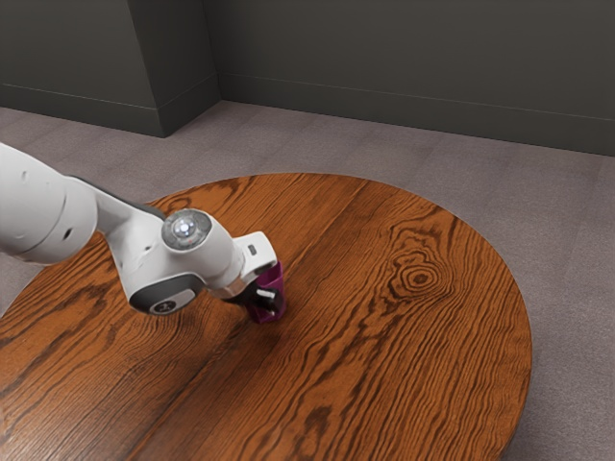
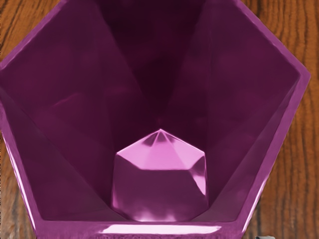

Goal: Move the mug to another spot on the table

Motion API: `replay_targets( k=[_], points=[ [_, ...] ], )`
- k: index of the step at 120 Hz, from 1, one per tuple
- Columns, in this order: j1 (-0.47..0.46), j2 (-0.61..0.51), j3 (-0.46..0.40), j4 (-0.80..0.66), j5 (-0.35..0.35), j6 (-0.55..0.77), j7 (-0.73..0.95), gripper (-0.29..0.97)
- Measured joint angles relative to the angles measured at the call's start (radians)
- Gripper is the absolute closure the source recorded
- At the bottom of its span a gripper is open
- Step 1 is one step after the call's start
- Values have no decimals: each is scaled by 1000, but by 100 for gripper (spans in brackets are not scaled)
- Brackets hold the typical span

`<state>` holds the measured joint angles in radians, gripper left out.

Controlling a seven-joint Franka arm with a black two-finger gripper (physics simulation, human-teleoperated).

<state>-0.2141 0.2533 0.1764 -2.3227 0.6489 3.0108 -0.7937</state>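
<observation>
Mug (image 2: 159,99), wrist view: seen straight down its open mouth, so the long axis runs vertical, mouth up toward the hand. Material glossy, deep purple. Shape faceted, with flat angled walls meeting at straight creases and a many-sided rim. Walls narrow toward a lighter, shiny pink faceted form low in the cavity. No handle can be made out. Wooden table (image 2: 299,164) shows past the rim at the corners, reddish-brown with dark grain lines.

Exterior view:
- Table (image 1: 404,365): round top, polished red-brown wood, bold wavy grain, one ringed knot toward the exterior view's right.
- Arm (image 1: 58,216): white, smooth-shelled, entering from the exterior view's left, bent down over the tabletop; a glossy round cap sits on the wrist joint.
- Gripper (image 1: 261,303): black, pointing down at the mug's top. Whether the claw is clenched or released cannot be told, as the white hand covers it.
- Mug (image 1: 272,281): upright on the tabletop, left of the table's centre in this view, directly beneath the hand and partly covered by it.
- Floor (image 1: 538,182): grey, carpet-like.
- Walls (image 1: 384,48): dark grey, plain, with a skirting board and a projecting corner at the upper left.
</observation>
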Motion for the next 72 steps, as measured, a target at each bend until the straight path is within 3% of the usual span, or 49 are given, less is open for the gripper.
replay_targets(
  k=[26, 52, 60, 72],
  points=[
    [-21, -78, -6, 0, 0, -68, 1, 9],
    [-54, -221, -59, 1, -15, -226, -3, 5],
    [-68, -256, -80, 46, -72, -319, -2, 4],
    [-100, -280, -92, 210, -263, -522, 36, 4]
  ],
)
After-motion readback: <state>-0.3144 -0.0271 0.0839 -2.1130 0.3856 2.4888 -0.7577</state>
